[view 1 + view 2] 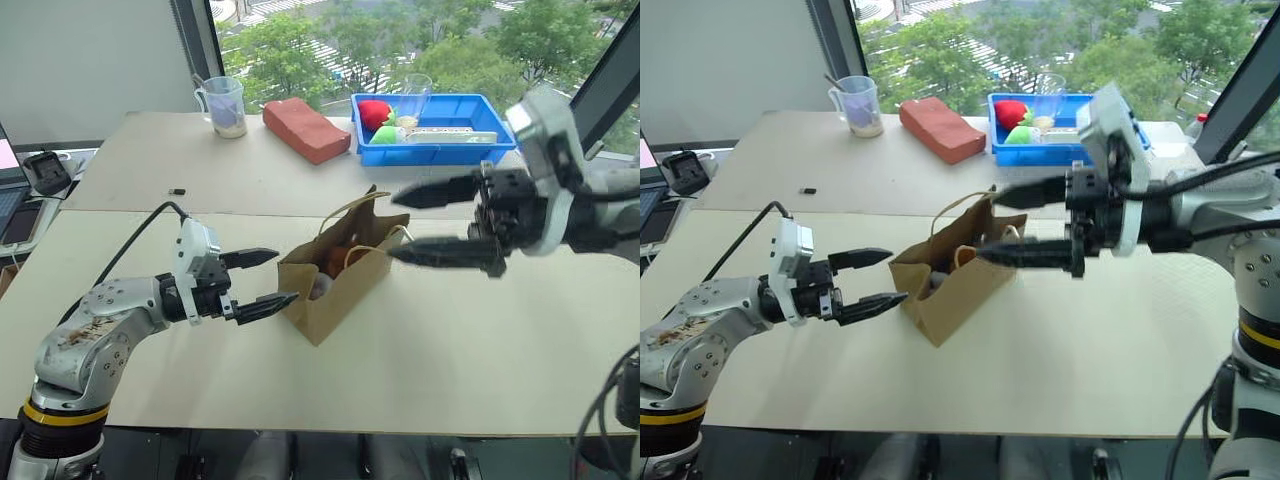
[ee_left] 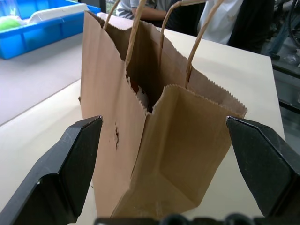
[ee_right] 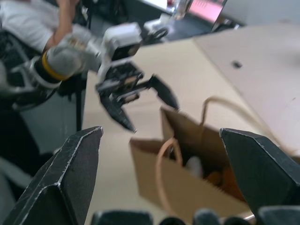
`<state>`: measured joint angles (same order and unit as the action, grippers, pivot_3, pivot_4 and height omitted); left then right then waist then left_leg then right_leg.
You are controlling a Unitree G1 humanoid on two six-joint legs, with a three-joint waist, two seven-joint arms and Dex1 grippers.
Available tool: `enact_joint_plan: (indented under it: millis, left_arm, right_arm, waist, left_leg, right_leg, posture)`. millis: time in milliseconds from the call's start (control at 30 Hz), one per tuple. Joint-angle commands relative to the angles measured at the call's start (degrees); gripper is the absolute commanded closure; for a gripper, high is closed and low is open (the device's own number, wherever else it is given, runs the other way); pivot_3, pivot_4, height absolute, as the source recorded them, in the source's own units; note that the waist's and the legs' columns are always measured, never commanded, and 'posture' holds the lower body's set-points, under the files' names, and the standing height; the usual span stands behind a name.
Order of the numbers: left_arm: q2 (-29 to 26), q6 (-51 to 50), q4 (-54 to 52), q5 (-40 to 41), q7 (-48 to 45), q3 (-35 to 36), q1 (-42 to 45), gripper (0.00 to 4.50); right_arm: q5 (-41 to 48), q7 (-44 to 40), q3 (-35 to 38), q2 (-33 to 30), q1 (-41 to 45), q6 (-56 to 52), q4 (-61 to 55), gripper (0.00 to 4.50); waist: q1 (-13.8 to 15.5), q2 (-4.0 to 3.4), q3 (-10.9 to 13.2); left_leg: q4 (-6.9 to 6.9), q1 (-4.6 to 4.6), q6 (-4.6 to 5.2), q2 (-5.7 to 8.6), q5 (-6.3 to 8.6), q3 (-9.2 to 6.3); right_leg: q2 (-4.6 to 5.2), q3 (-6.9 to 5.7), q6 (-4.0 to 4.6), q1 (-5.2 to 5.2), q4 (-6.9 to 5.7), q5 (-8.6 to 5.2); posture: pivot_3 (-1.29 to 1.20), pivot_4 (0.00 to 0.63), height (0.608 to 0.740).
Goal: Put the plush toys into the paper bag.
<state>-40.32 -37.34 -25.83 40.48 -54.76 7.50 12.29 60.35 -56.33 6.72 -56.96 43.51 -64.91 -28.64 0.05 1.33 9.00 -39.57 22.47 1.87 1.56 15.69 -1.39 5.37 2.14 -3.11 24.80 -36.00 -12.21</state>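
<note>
A paper bag (image 1: 340,275) stands on the near table (image 1: 450,370) between the two claws: the left gripper (image 1: 258,282) just beside its left end, the right gripper (image 1: 432,222) above its right end. Both plush toys (image 1: 330,268) sit inside the bag. Beyond the right gripper, on the far table (image 1: 140,160), lies a bin (image 1: 432,152); left of the bin a block (image 1: 305,130), then a cup (image 1: 224,105).

paper bag (image 1: 335,290) upright on table (image 1: 470,350), grippers open
</note>
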Motion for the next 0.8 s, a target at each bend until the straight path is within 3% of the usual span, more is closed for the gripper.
enact_joint_plan:
  millis: [33, 400, 800]
  left_arm:
    - [-0.07, 2.55, -0.96, -1.28, -0.87, -1.72, -0.65, 0.0]
    - [2.98, 5.9, 0.21, -6.11, 1.99, -6.98, 0.14, 0.0]
    - [11.3, 6.88, -1.48, -12.88, 13.47, -11.62, -0.85, 0.0]
  right_arm:
    - [-0.99, -1.41, -1.01, -1.64, -1.76, 1.98, -3.93, 0.06]
    - [-6.58, 2.14, -6.46, 1.13, -4.06, 5.78, -7.69, 0.06]
    - [-11.28, 5.63, -7.57, 4.28, -1.37, 7.93, -5.7, 0.06]
  waist:
    - [-0.01, 0.0, 0.0]
    - [0.17, 0.0, 0.0]
    - [0.62, 0.0, 0.0]
  left_leg:
    - [0.0, 0.0, 0.01, 0.0, 0.0, 0.03]
    - [-0.05, -0.09, 0.01, -0.03, 0.0, 0.08]
    - [-0.07, -0.11, 0.02, -0.02, 0.01, 0.05]
  right_leg:
    - [0.01, 0.01, 0.0, 0.0, 0.02, 0.0]
    - [0.0, 0.01, 0.0, -0.15, 0.05, 0.0]
    - [0.01, 0.0, 0.0, -0.22, 0.1, 0.0]
  posture:
    - [0.0, 0.15, 0.74]
    - [0.0, 0.15, 0.74]
    - [0.0, 0.15, 0.74]
